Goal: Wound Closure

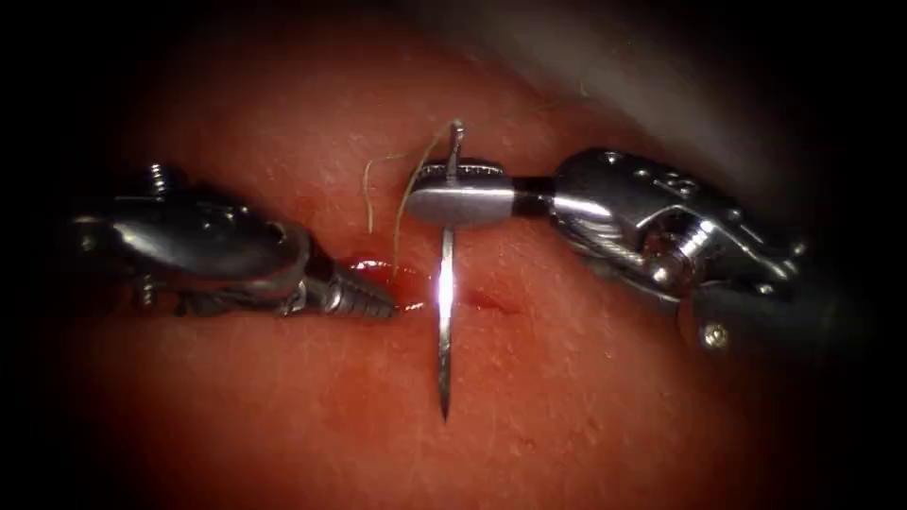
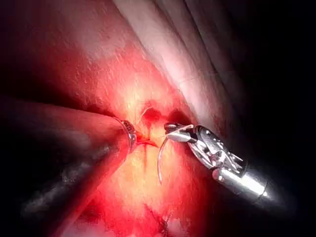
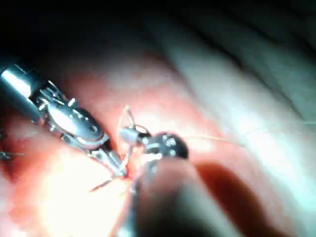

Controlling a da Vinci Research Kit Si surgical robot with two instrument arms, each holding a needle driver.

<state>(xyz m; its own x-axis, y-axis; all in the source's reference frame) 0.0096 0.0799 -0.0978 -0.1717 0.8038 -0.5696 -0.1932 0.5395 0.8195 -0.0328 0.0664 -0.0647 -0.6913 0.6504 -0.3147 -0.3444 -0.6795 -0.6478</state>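
My right tool comes in from the right, its jaws shut on the curved needle close to its tail end. The needle hangs across the cut, free of the tissue, with its bare point toward the front edge. Pale thread leaves the needle's tail and drops toward the cut's left end. My left tool lies on the left, jaws shut with the tip at the cut's left end, in red fluid; I cannot tell if tissue is between them. The left wrist view shows the needle held by the right tool.
A pale fold of tissue rises at the back right. A second loose strand of thread lies on the tissue left of the needle. Earlier stitches appear further along the cut in the left wrist view.
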